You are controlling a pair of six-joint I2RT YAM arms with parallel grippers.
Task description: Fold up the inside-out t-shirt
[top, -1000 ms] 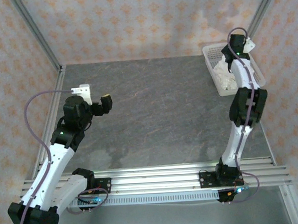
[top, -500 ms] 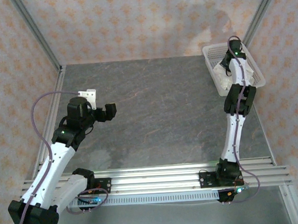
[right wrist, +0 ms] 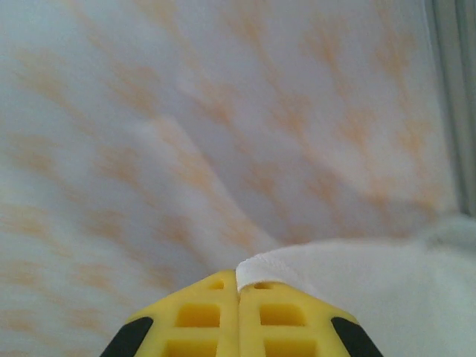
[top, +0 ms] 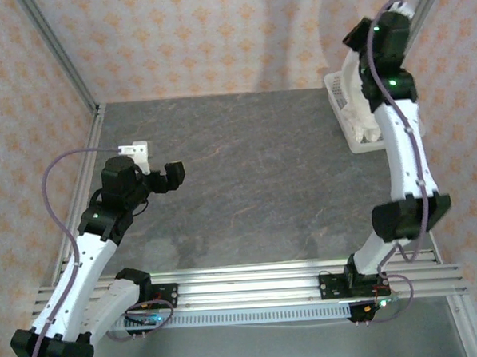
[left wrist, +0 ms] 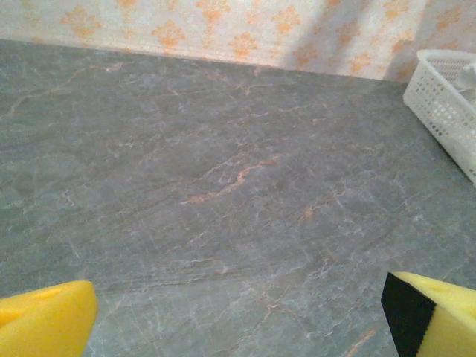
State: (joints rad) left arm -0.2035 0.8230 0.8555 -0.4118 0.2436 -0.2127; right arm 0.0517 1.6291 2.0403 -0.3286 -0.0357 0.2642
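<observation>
My right gripper (right wrist: 238,286) is shut, and a fold of the white inside-out t-shirt (right wrist: 357,286) is pinched between its yellow fingertips. From above, the right gripper (top: 353,38) is raised high over the basket at the back right, against the patterned wall. More of the t-shirt (top: 369,128) bunches in the basket below, partly hidden by the arm. My left gripper (top: 173,175) hovers over the left of the table and is open. Between its yellow fingers (left wrist: 46,321) lies bare table.
A white plastic mesh basket (top: 337,88) stands at the back right corner, also seen as the white basket (left wrist: 443,105) from the left wrist. The grey marbled table (top: 254,170) spreads between the arms. Patterned walls and metal frame posts close it in.
The right gripper dipped into the basket, shut on the t-shirt and rose high toward the back wall. The left arm barely shifted.
</observation>
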